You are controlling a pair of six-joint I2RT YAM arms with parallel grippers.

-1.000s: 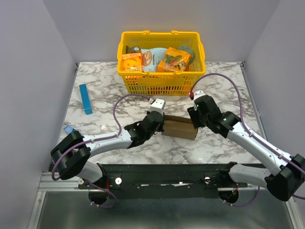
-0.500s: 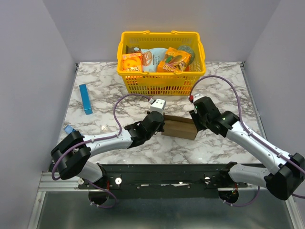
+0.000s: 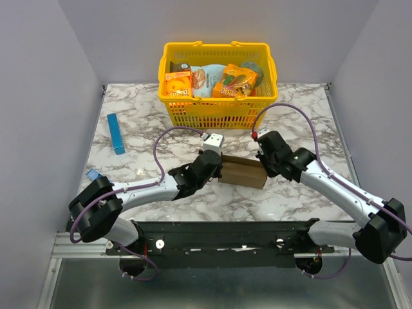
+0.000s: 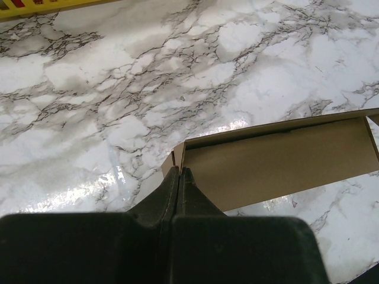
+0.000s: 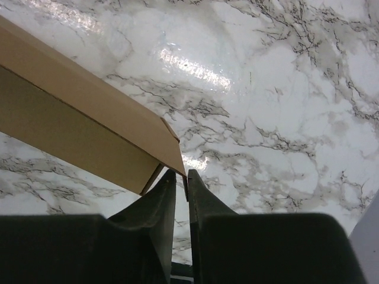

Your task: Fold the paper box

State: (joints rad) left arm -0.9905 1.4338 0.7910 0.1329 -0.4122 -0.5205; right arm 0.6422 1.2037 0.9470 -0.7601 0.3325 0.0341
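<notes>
Corner work: right gripper at the paper box.
Fingers nearly together, thin flap edge in the gap, marble worktop beneath.

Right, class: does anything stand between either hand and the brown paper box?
Nothing visible does. The left hand is shut on a corner flap at one end of the paper box. The right hand has its fingers narrowly apart around the corner flap at the opposite end.
</notes>
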